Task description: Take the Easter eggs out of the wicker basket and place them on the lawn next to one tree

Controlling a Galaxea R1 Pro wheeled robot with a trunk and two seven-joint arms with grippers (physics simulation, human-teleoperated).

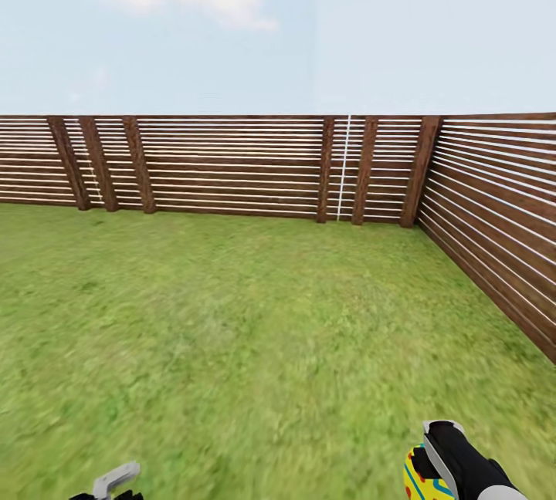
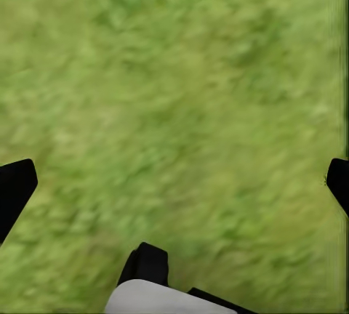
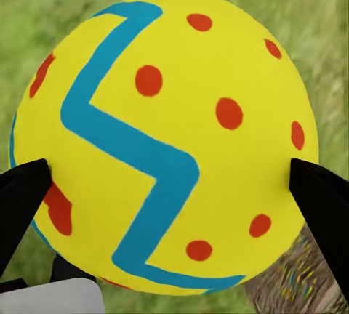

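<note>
A bright yellow Easter egg [image 3: 163,139] with a blue zigzag stripe and red dots sits between the black fingers [image 3: 22,201] of my right gripper [image 3: 171,190], which is shut on it. In the head view this egg [image 1: 419,477] and the right gripper [image 1: 440,465] are at the bottom right, above the lawn [image 1: 255,330]. At the bottom left is my left gripper [image 1: 116,482]. Its wrist view shows the left gripper [image 2: 174,183] open over bare grass. A blurred brown patch [image 3: 291,281] shows past the egg; I cannot tell whether it is the wicker basket. The tree is out of view.
A brown horizontal-slat fence [image 1: 232,164] runs across the far side of the garden. It turns at a corner post [image 1: 421,168] and comes toward me along the right [image 1: 502,238]. Open grass lies between me and the fence.
</note>
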